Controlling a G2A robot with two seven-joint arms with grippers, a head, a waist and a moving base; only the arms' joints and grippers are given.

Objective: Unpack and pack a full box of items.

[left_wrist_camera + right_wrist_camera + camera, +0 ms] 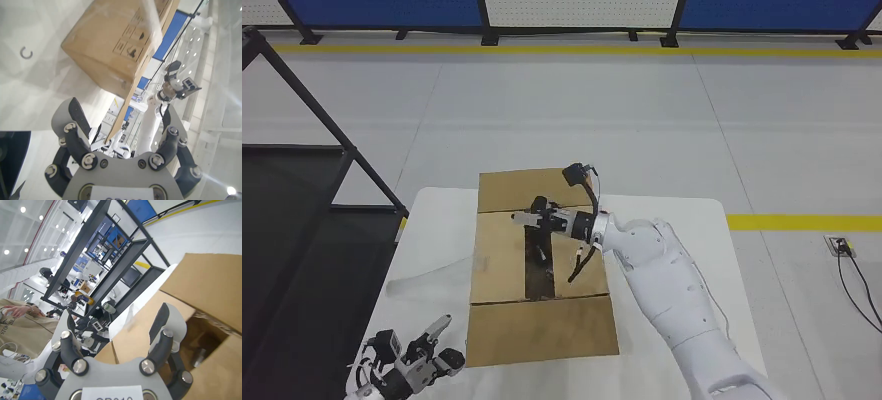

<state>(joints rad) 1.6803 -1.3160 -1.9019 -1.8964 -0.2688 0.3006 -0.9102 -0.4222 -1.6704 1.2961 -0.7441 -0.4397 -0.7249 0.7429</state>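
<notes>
Cardboard box point(502, 270) sits at the middle of the white table point(442, 230) in the top view, its flaps folded outward and a narrow dark slot showing between the inner ones. The right gripper point(534, 214) hangs over the far end of that slot, while the left gripper point(430, 342) moves close beside the box's near left corner. A long strip of clear tape sticks out over the table from the box's left flap.

In the left wrist view, the left gripper point(122, 115) is spread wide with nothing between its fingers point(77, 113). The box point(105, 47) (handling symbols printed on its side) lies ahead, and the right gripper point(172, 73) shows farther off.

In the right wrist view, the right gripper point(115, 321) is likewise wide apart and empty, one finger point(160, 317) poised above the box point(208, 279) beside its dark opening point(206, 338). The contents are too dim to tell.
</notes>
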